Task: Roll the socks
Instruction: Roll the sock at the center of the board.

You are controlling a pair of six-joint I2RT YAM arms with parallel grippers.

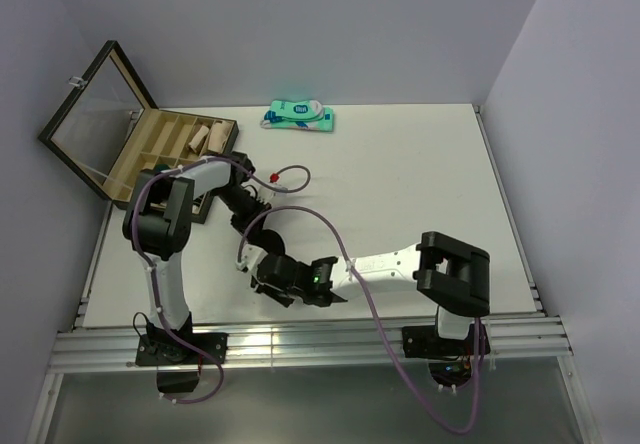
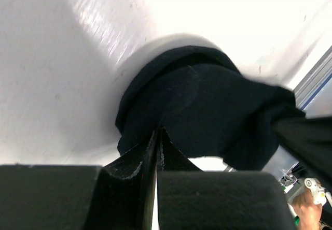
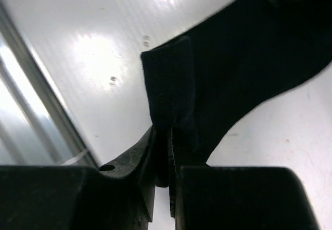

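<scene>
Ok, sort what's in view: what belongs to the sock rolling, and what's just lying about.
Job: dark socks; left gripper and right gripper, both pinching the fabric.
Lying about: wooden box holding beige rolls; teal-and-white packet.

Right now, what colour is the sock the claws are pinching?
The sock is nearly black, no pattern showing; the left wrist view shows it best.

Open wooden box (image 1: pixel 150 150), teal packet (image 1: pixel 300 116)
</scene>
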